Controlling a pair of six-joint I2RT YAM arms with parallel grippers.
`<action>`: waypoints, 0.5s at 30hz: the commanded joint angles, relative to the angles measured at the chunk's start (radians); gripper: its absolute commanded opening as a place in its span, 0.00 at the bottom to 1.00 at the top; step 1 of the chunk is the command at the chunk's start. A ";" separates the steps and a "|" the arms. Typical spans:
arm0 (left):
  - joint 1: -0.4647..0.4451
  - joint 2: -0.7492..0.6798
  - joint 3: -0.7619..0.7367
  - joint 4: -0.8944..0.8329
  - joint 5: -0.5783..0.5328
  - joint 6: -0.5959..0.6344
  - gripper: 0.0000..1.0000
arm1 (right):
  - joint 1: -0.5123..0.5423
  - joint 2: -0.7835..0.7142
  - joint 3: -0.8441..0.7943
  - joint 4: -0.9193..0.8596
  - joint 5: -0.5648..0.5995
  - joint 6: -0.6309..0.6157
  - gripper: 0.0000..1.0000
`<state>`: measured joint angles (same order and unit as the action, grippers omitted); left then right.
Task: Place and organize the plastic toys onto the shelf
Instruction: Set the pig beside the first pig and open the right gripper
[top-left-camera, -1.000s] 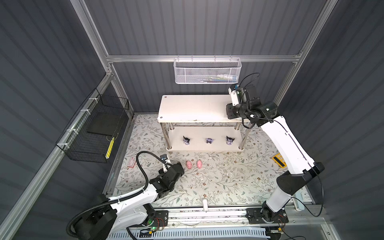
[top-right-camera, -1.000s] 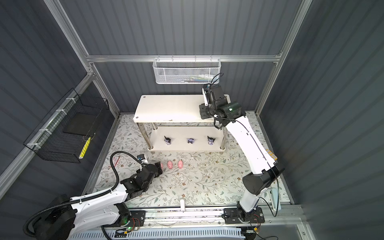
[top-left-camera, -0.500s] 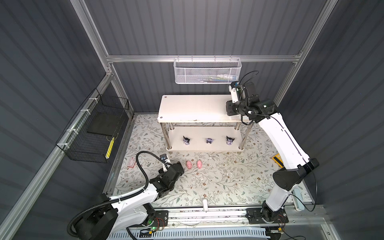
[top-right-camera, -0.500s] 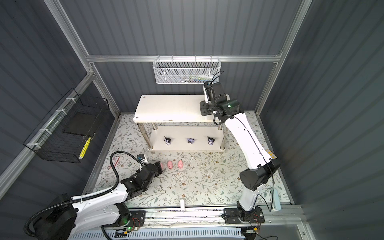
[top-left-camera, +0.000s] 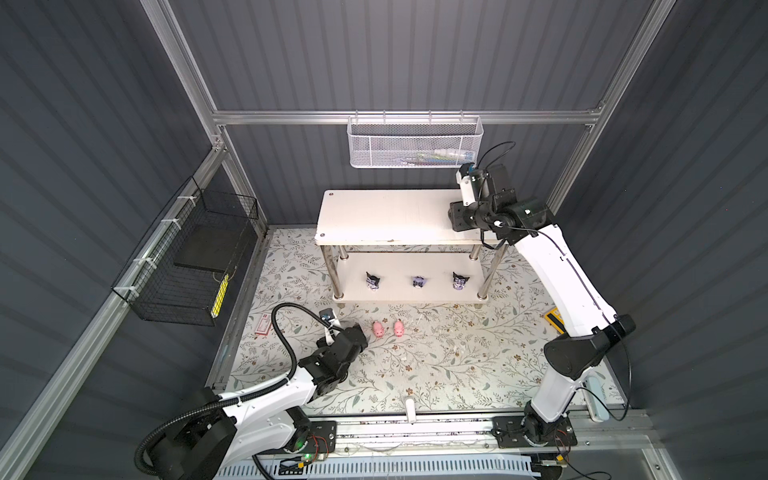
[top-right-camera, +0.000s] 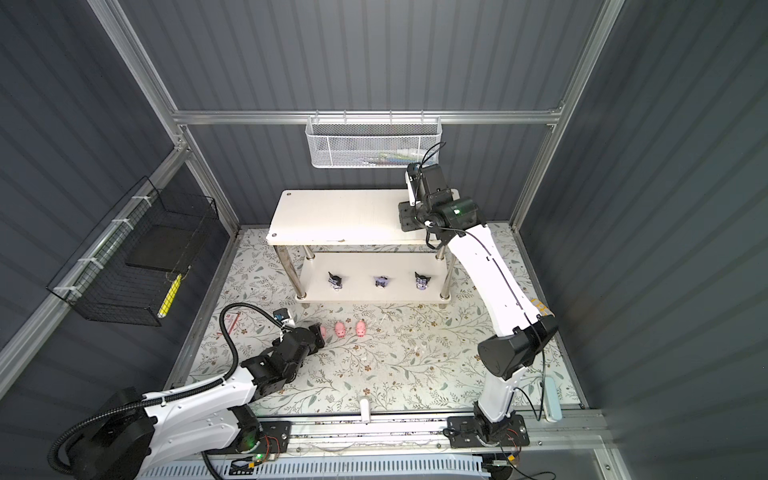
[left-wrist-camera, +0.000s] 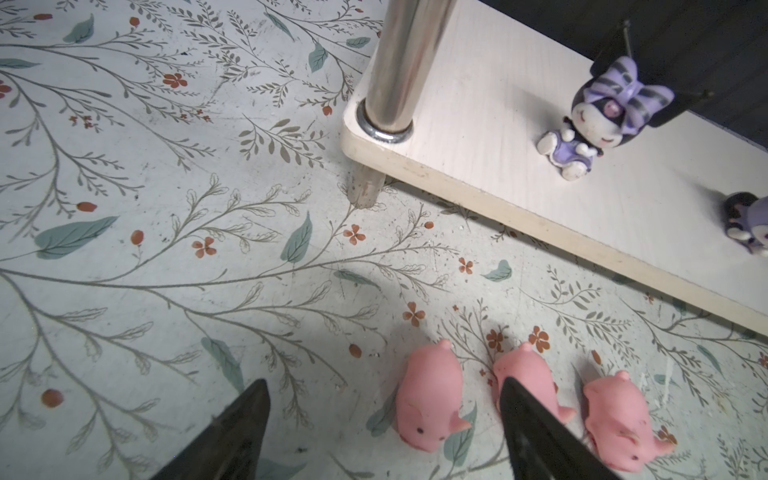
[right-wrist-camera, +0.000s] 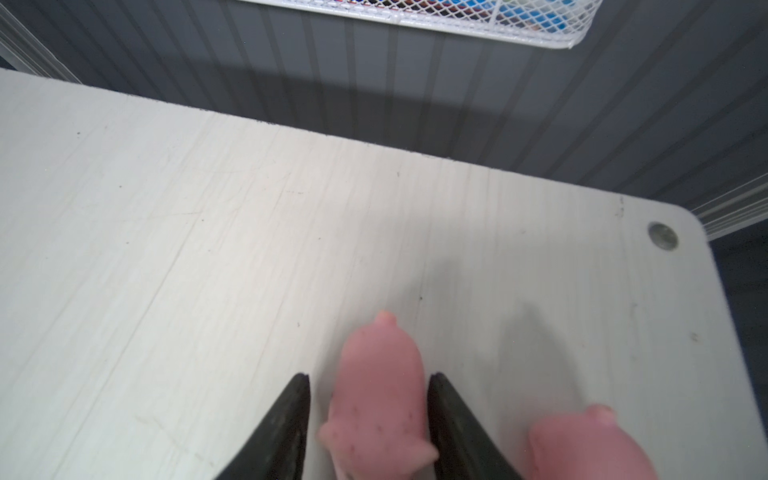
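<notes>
The shelf (top-left-camera: 386, 216) (top-right-camera: 340, 216) stands at the back of the floral mat. Three black-and-purple figures (top-left-camera: 419, 281) (top-right-camera: 381, 281) sit in a row on its lower board. My right gripper (top-left-camera: 457, 218) (right-wrist-camera: 369, 375) is over the right end of the top board. Its jaws are slightly open around a pink pig (right-wrist-camera: 380, 374), with a gap on one side. A second pig (right-wrist-camera: 582, 449) lies beside it. Three more pigs (left-wrist-camera: 430, 399) (top-right-camera: 340, 330) line up on the mat. My left gripper (left-wrist-camera: 384, 381) (top-left-camera: 361, 332) is open wide over them; one pig lies between its fingers.
A white mesh basket (top-left-camera: 415, 143) hangs on the back wall above the shelf. A black wire basket (top-left-camera: 187, 262) hangs on the left wall. A yellow calculator (top-left-camera: 555, 321) lies on the mat by the right arm. A chrome shelf leg (left-wrist-camera: 399, 62) stands near the left gripper.
The right gripper has shifted slightly toward the back over the top board. Its jaws have parted from the pig they were shut on. The left arm has not moved.
</notes>
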<state>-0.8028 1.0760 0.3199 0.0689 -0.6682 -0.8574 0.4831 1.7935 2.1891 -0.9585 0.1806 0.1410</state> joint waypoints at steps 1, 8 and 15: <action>0.009 -0.006 -0.009 0.001 0.003 0.003 0.87 | -0.005 -0.033 0.018 -0.011 -0.016 0.010 0.52; 0.010 -0.004 -0.004 -0.003 0.005 0.004 0.87 | -0.005 -0.096 0.013 0.004 -0.029 0.011 0.59; 0.010 0.005 0.010 -0.006 0.008 0.010 0.87 | -0.001 -0.218 -0.059 0.095 -0.076 -0.014 0.65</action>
<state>-0.8013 1.0760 0.3183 0.0689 -0.6605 -0.8574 0.4831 1.6260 2.1632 -0.9180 0.1329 0.1448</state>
